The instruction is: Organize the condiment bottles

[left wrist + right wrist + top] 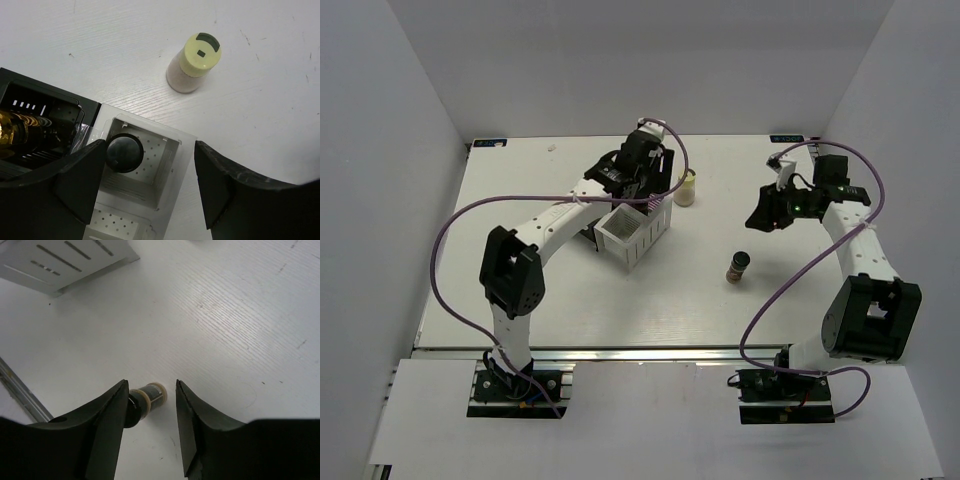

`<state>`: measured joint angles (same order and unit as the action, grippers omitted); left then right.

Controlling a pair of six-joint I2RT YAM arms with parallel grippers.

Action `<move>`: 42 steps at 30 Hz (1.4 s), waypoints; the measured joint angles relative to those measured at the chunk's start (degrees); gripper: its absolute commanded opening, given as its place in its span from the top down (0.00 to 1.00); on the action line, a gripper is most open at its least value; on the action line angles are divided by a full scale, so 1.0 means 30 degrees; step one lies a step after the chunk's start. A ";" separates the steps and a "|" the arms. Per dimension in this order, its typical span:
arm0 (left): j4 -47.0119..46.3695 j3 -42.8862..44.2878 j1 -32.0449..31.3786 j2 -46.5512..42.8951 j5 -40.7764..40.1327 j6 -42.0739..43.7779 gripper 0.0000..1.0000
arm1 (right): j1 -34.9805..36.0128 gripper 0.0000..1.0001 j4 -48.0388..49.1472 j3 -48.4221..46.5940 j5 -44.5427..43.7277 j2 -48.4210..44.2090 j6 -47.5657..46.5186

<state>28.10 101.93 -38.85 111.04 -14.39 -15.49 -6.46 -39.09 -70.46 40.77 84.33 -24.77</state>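
Note:
A cream bottle with a yellow cap stands on the table right of the boxes; it also shows in the left wrist view. A dark bottle with a black cap stands in a compartment of the white box. An amber bottle stands in the black box. Another dark brown bottle stands alone on the table; it also shows in the right wrist view. My left gripper is open and empty above the white box. My right gripper is open and empty above the lone bottle.
The white box and the black box stand side by side at the table's middle back. The white box's corner shows in the right wrist view. White walls enclose the table on three sides.

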 measured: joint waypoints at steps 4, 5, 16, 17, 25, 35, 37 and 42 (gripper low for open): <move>0.0058 0.0007 0.0000 -0.0408 0.0313 -0.0058 0.33 | 0.0743 0.43 -0.0794 0.0000 0.0109 -0.0007 -0.1399; 0.0058 -0.0022 0.0000 -0.0568 0.0510 -0.0109 0.41 | 0.0925 0.42 -0.0984 0.0000 0.0080 -0.0029 -0.1698; -0.0495 -0.4175 0.0000 -0.6142 0.2994 -0.1253 0.23 | 0.1734 0.11 -0.3912 -0.0087 -0.2586 -0.0721 -0.4765; -0.0583 -0.4721 0.0000 -0.6812 0.3147 -0.1377 0.21 | 0.1909 0.11 -0.4044 -0.0073 -0.2863 -0.0845 -0.4903; -0.0911 -0.8065 0.0000 -1.1001 0.3534 -0.2688 0.19 | 0.4240 0.11 -0.3993 0.1268 -0.4699 -0.1894 -0.4852; -0.0284 -1.1023 0.0000 -1.4411 0.2725 -0.4087 0.18 | 0.5595 0.22 -0.2484 0.3279 -0.7737 -0.1916 -0.3905; -0.0095 -1.1169 0.0000 -1.4914 0.2441 -0.4291 0.18 | 0.5734 0.28 -0.2135 0.3483 -0.8131 -0.1916 -0.3774; 0.0350 -1.1358 0.0000 -1.5817 0.1785 -0.4583 0.18 | 0.6076 0.39 -0.1472 0.3708 -0.8502 -0.1902 -0.3497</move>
<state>29.15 67.85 -38.85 63.59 -9.04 -29.23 11.77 -43.51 -59.33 15.27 78.63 -35.27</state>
